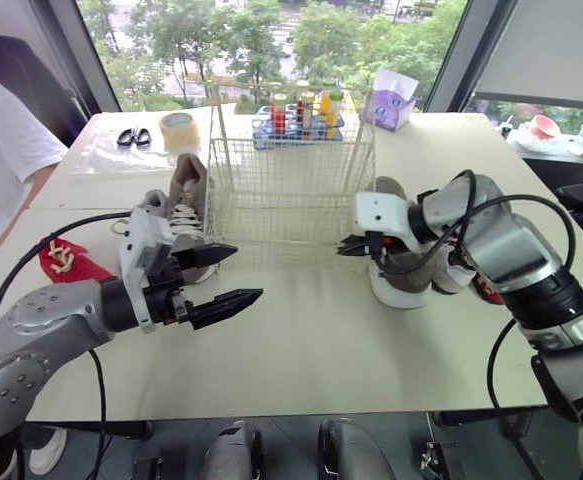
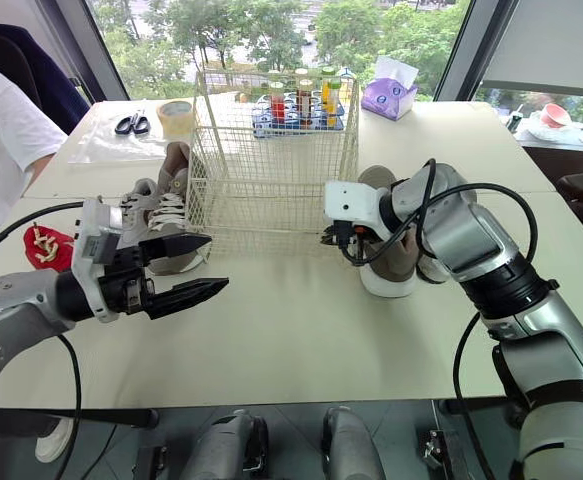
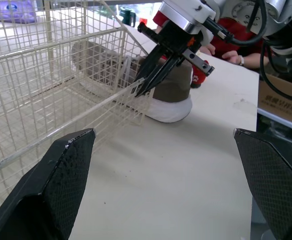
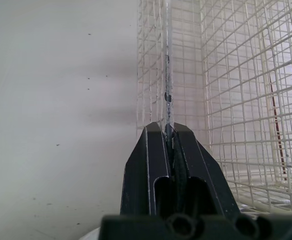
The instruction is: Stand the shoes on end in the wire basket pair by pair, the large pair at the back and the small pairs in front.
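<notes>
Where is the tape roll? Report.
In the left eye view, the tape roll sits far back on the left, between the scissors and the wire basket.

The wire basket point(image 1: 291, 190) is showing cream-coated metal wire (slightly glossy), and the table point(image 1: 311, 340) is looking smooth and matt.

Left gripper point(image 1: 248, 272) hangs open before the wire basket point(image 1: 291, 190); right gripper's point(image 1: 344, 248) closed fingers touch its corner.

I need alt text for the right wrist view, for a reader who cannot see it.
The right gripper is shut on an edge wire of the wire basket. The pale table lies beside it.
</notes>
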